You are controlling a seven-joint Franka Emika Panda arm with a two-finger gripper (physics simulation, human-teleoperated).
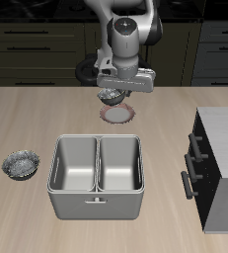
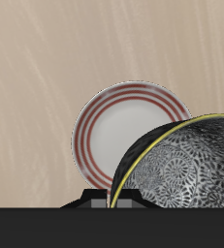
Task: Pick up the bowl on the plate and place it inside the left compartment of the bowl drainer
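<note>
My gripper (image 1: 114, 94) hangs over the back of the table, shut on the rim of the mottled silvery-grey bowl (image 1: 112, 97). The bowl is lifted a little above the plate (image 1: 119, 116), which has a reddish-brown rim and lies bare on the wood. In the wrist view the bowl (image 2: 181, 170) fills the area close to the camera, with the empty plate (image 2: 113, 131) beneath and beyond it. The grey bowl drainer (image 1: 96, 198) stands nearer the table's front edge. Both of its wells are empty.
A second, identical bowl (image 1: 22, 164) sits on the table beside the drainer. A dark cabinet with bar handles (image 1: 219, 168) stands on the drainer's other side. Dark drawers run along the back wall.
</note>
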